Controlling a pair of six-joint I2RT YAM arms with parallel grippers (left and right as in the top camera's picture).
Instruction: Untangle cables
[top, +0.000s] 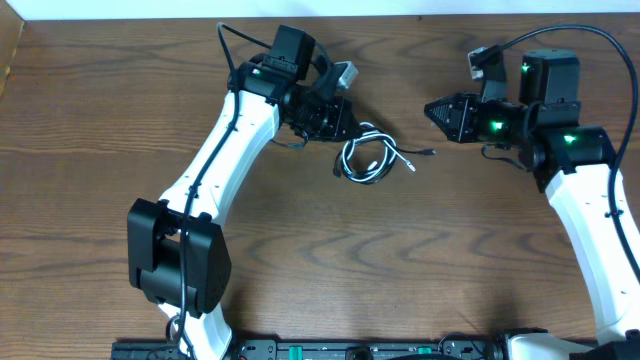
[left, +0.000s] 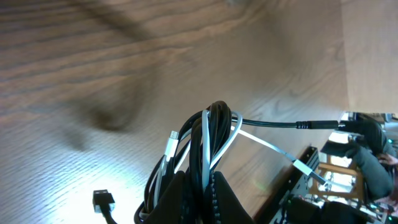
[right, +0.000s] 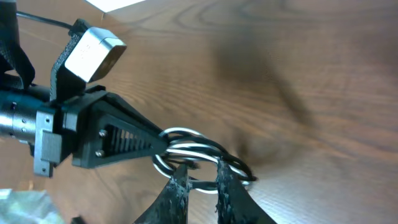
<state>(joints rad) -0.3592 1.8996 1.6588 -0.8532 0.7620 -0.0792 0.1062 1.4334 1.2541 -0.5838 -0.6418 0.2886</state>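
Grips the cables (top: 365, 157) with the left end effector (top: 350, 128), closed tight on a tangled bunch of black and white loops. Finds that bunch between the two arms, above the far half of the wooden worktop (top: 300, 250).

From the left wrist, shows the cables (left: 208, 134) rising as a bent hump out of the left end effector (left: 202, 183). Shows a black plug (left: 103, 199) hanging in the air to the left, and one black and one white strand running off to the right.

Holds the right end effector (top: 431, 108) apart from the bunch, to its right, with a narrow gap between the fingers (right: 180, 193) and nothing gripped.

From the right wrist, places the cables (right: 193, 151) just beyond the right end effector (right: 202, 182) and touching the tip of the left end effector (right: 163, 140). The right fingers do not touch the nearest strand.
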